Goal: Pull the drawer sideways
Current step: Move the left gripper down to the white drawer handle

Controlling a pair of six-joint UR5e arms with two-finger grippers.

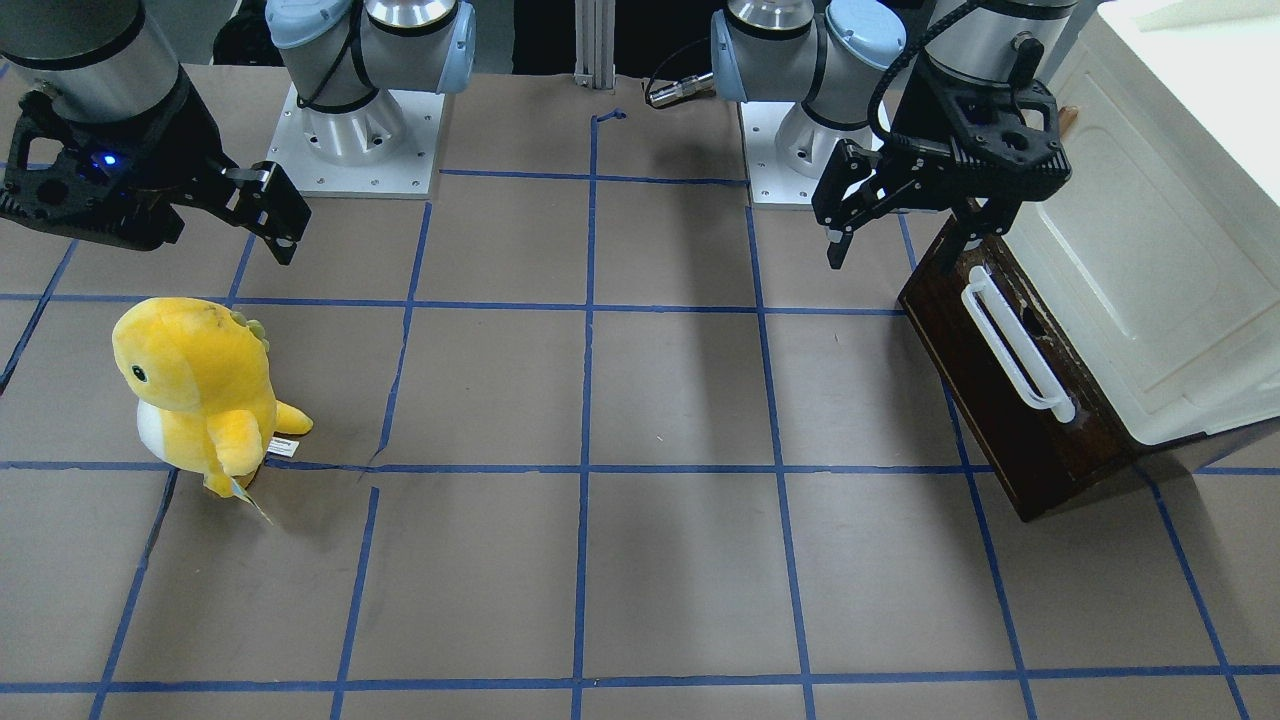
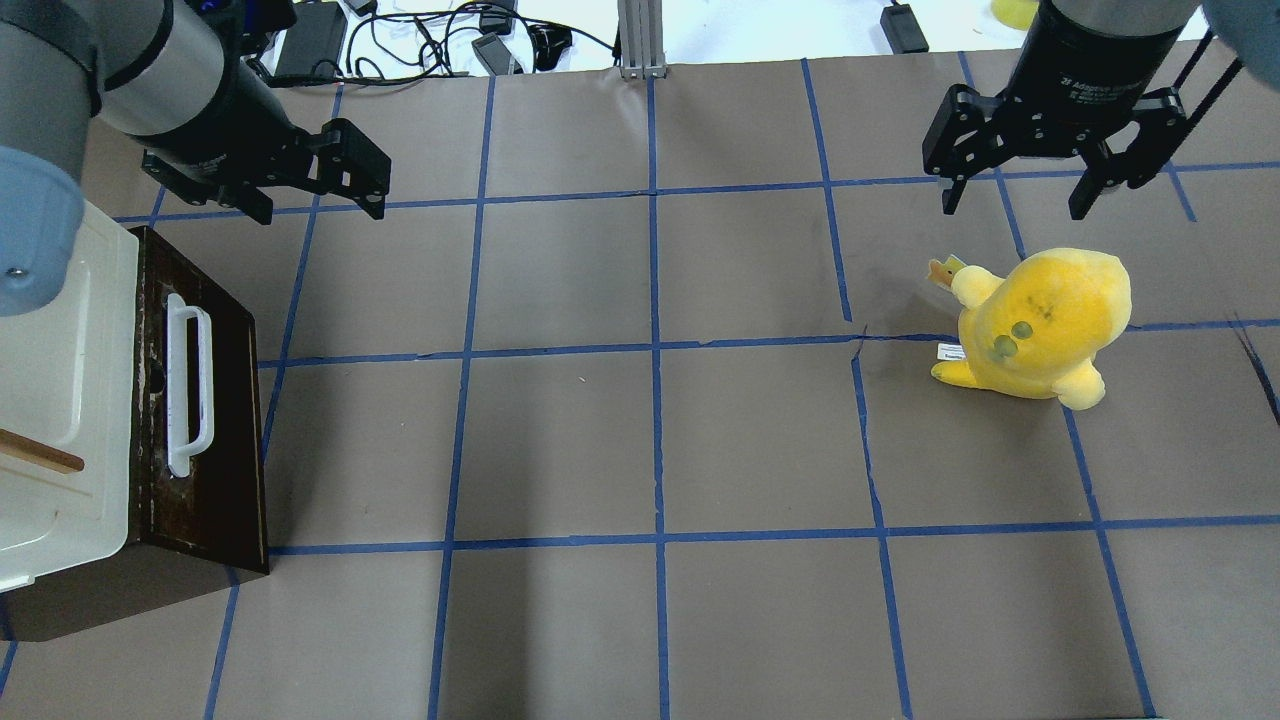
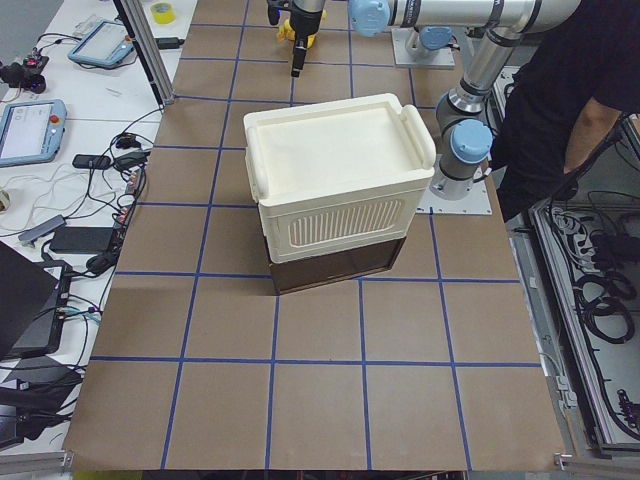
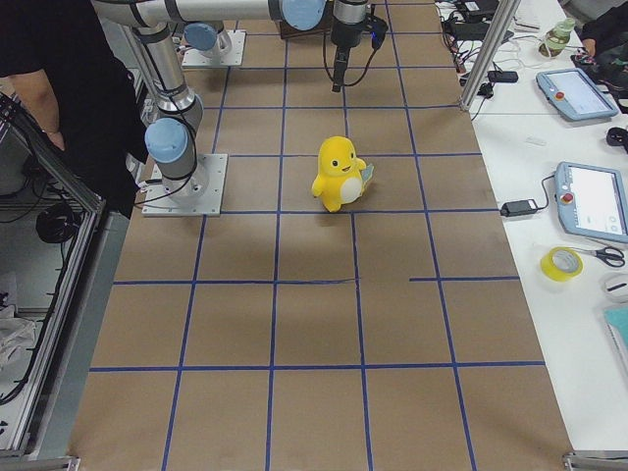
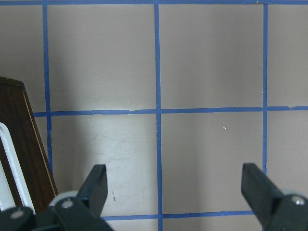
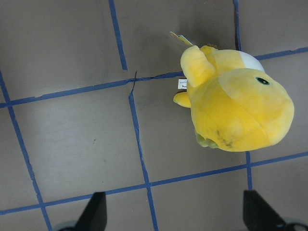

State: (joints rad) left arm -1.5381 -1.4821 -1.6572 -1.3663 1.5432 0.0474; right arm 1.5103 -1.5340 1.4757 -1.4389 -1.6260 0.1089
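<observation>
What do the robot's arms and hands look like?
Silver tubes with pale blue joint caps. The left gripper and right gripper are black, each with two flat fingers. A black cable curls along the left arm; white lettering marks the right wrist.

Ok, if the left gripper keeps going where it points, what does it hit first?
Probably the bare table; the open left gripper aims beside the drawer, not at it.

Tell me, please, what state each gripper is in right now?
Left gripper: open, empty, near the dark brown wooden drawer.
Right gripper: open, empty, near the yellow plush toy.
</observation>
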